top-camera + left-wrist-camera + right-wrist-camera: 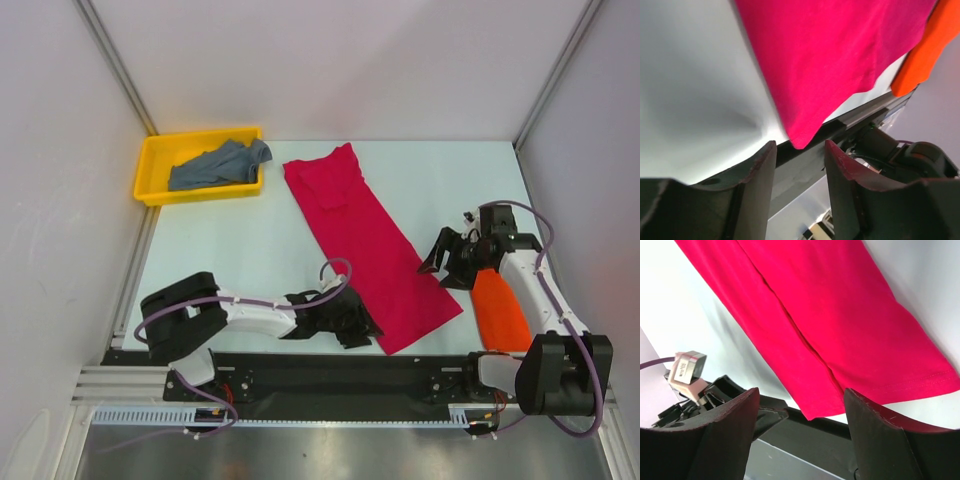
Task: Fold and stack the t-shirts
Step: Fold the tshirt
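The crimson-pink t-shirt [365, 245] lies flat as a long folded strip running from the table's back centre to its front. It also shows in the left wrist view [840, 60] and the right wrist view [840, 320]. The orange-red t-shirt [498, 312] lies folded at the front right, under the right arm, and shows in the left wrist view [927, 47]. The grey-blue t-shirt [218, 165] lies crumpled in the yellow tray [155, 160]. My left gripper [352, 322] is open and empty beside the pink shirt's near corner. My right gripper [440, 262] is open and empty at the strip's right edge.
The yellow tray stands at the back left of the table. A black rail [340, 370] runs along the table's front edge by the arm bases. White walls close in the left, back and right sides.
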